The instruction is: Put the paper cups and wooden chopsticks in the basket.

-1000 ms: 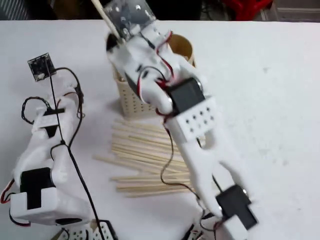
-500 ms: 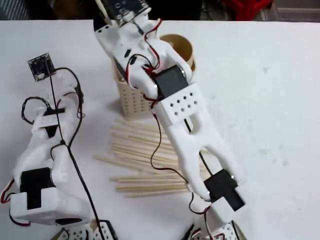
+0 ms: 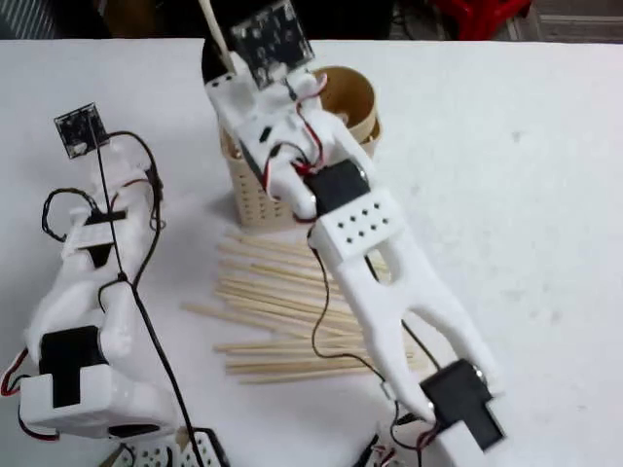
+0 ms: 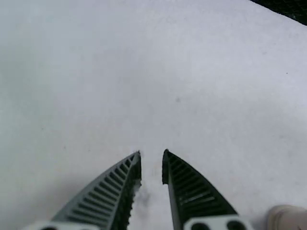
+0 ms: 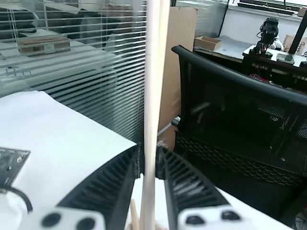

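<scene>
Both arms chunky white printed plastic. Right arm (image 3: 389, 292): block with dot holes (image 3: 362, 226) mid-arm, black servo (image 3: 339, 185) right next to block. Left arm (image 3: 83, 311): long black cable (image 3: 148, 326), dark ribbed fingers (image 4: 192, 191).

Seen from above, my right arm (image 3: 389, 272) has pushed out over the basket (image 3: 255, 199) and drawn back again within the second. The chopstick (image 3: 216, 34) pinched in its fingers (image 5: 108, 179) now stands steeper, and more of the paper cup (image 3: 352, 92) opening has come clear of the wrist.
</scene>
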`<state>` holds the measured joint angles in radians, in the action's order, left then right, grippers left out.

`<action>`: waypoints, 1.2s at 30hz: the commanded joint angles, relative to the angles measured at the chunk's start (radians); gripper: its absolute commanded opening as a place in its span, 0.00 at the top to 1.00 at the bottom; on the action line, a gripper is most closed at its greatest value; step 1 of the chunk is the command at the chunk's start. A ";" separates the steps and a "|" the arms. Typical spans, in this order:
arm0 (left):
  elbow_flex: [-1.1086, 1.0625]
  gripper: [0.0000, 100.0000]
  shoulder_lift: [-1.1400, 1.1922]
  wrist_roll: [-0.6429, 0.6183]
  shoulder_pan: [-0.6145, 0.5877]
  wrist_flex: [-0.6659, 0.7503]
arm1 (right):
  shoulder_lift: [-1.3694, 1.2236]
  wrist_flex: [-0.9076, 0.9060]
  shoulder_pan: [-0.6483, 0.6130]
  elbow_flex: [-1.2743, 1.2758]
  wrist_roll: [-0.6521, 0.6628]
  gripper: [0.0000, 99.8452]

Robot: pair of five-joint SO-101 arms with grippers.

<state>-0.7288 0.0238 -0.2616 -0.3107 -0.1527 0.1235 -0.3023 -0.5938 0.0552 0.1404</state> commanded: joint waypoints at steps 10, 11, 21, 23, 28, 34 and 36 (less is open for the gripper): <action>0.048 0.91 -0.002 0.008 -0.004 0.020 | 0.148 -0.114 0.025 0.048 -0.006 0.78; 0.048 0.91 -0.002 0.008 -0.004 0.020 | 0.160 -0.133 0.027 0.049 -0.006 0.78; 0.048 0.91 -0.005 0.008 -0.005 0.021 | 0.406 -0.802 0.045 0.052 -0.005 0.78; 0.048 0.91 -0.005 0.008 -0.005 0.025 | 0.450 -0.931 0.048 0.052 0.025 0.78; 0.048 0.91 -0.002 0.008 -0.005 0.028 | 0.473 -1.130 0.035 0.091 0.264 0.84; 0.048 0.91 -0.002 0.008 -0.005 0.028 | 0.483 -1.219 -0.153 0.402 0.502 0.86; 0.048 0.91 -0.002 0.008 -0.005 0.028 | 0.483 -1.191 -0.200 0.511 0.546 0.84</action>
<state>-0.7288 0.0238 -0.2616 -0.3107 -0.1527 0.5792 -1.5067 -0.7273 0.4480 0.6130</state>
